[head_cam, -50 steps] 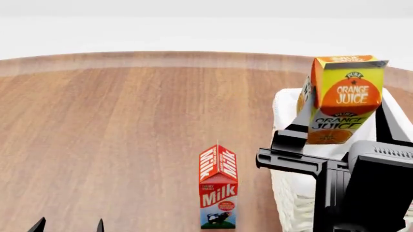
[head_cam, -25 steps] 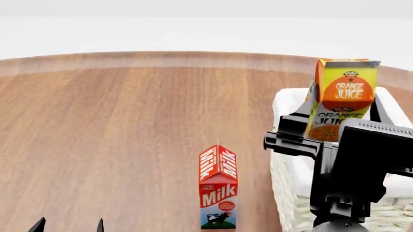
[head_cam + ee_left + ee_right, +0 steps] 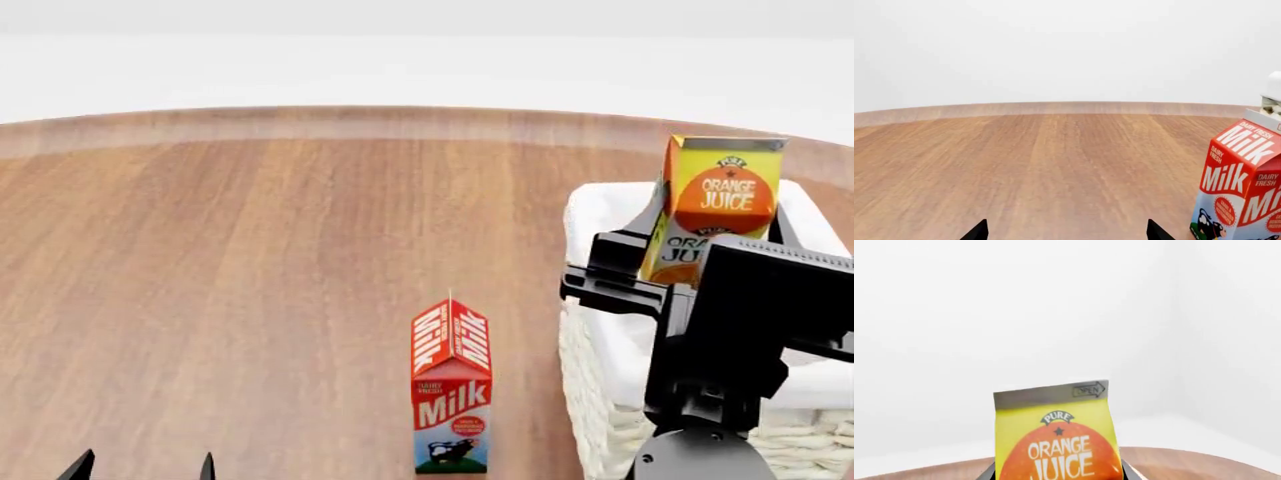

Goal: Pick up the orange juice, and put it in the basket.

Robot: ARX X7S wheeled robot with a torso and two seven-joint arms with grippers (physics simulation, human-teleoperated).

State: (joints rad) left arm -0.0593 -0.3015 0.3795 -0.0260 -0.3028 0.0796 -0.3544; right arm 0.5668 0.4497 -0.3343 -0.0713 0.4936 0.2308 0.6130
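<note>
Gripping the gabled orange juice (image 3: pixel 721 205) over the woven basket (image 3: pixel 603 400), right jaws apparently clenched; left jaws parted.

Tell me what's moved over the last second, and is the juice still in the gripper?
The right gripper, still shut on the orange juice, has lowered it toward the basket and set it more upright; its base now sits behind the arm, over the basket's opening. It has not been let go. The milk carton, the basket and the left gripper are unchanged.
</note>
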